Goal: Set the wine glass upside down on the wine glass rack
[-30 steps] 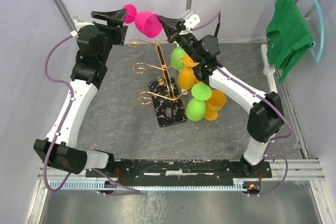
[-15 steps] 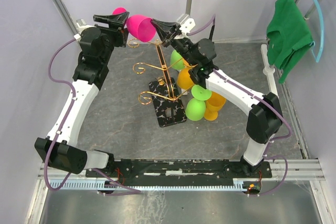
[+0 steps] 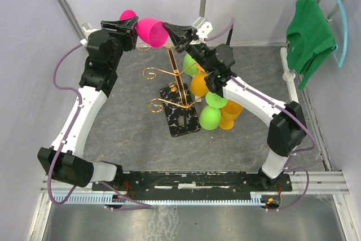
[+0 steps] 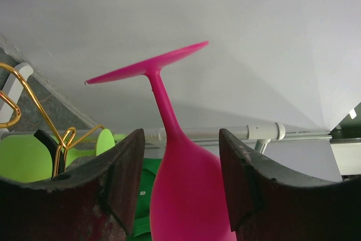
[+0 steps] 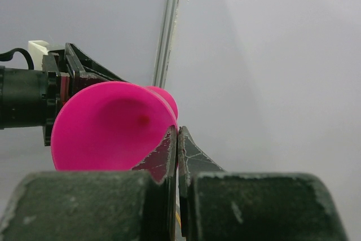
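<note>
At the left of the top view, the left arm (image 3: 84, 111) is raised from its base at the near edge of the table (image 3: 130, 134). Its left gripper (image 3: 131, 25) is set around the wine glass (image 3: 151, 31). In the left wrist view the jaws are seen spread to either side of the pink bowl where it narrows to the stem. A sliver of background is left on each side, so no clamp is shown there. The glass is carried in the air, lying nearly on its side. Its round foot (image 3: 127, 15) is turned to the left and its open mouth to the right. It is found near the top of the wine glass rack (image 3: 176, 77) and is hung on none of the arms.

The rack's gold stem and curled arms are planted in a black marbled base (image 3: 181, 121), which is set on the table near its middle.

Just right of the glass, the right gripper (image 3: 169, 28) is met. Its jaws are clenched on the rim of the pink bowl, as is shown in the right wrist view, where the two fingers (image 5: 155, 167) are pressed together at the lip.

On the right side of the rack, green glasses (image 3: 210, 117) and orange glasses (image 3: 200, 84) are hung in a cluster. They are partly covered by the right arm (image 3: 254, 97).

At the far right, a green cloth (image 3: 309, 32) is draped on a blue hanger (image 3: 340, 26).
</note>
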Controlling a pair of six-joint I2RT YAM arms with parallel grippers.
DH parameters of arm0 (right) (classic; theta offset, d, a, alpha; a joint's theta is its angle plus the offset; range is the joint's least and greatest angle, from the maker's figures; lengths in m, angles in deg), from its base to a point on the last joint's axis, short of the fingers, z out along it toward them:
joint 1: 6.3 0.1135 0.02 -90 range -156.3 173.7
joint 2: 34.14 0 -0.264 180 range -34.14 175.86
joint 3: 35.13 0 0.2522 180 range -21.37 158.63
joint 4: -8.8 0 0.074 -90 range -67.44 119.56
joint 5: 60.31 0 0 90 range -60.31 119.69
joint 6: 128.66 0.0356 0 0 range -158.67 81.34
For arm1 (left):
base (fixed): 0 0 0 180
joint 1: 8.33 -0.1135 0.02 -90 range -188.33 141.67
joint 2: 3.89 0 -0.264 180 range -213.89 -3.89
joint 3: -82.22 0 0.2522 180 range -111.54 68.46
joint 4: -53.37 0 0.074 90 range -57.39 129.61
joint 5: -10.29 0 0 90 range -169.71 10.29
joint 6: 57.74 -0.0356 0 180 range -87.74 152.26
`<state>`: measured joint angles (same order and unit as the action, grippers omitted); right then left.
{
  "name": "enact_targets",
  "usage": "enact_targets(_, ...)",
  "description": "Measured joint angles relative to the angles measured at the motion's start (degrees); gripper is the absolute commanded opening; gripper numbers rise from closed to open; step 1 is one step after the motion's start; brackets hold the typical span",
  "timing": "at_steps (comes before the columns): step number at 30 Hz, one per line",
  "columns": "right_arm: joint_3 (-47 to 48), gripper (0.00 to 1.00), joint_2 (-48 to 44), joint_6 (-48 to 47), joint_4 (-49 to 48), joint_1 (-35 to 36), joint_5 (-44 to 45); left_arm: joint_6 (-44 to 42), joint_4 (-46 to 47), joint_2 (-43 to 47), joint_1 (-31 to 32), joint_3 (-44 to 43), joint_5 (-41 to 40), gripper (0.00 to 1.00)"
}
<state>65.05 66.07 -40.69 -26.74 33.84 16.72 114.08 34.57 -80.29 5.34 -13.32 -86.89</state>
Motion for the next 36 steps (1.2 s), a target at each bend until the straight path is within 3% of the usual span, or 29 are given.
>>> enact_targets(19,-0.20,0.01,-0.09,2.45,-0.11,0.00,-2.71,1.66,2.64,0.04,-0.09,1.62,-1.64,0.34)
enact_targets(25,-0.20,0.01,-0.09,2.91,-0.44,-0.04,-2.91,2.82,3.58,0.04,-0.20,1.62,-1.51,0.19)
enact_targets(30,-0.20,0.15,-0.11,2.73,-0.31,-0.07,-2.86,3.06,4.31,0.04,-0.44,1.62,-1.46,0.09)
enact_targets(36,-1.57,0.40,-1.40,1.73,0.76,0.04,-2.29,2.93,4.61,0.02,-0.85,1.62,-1.11,0.04)
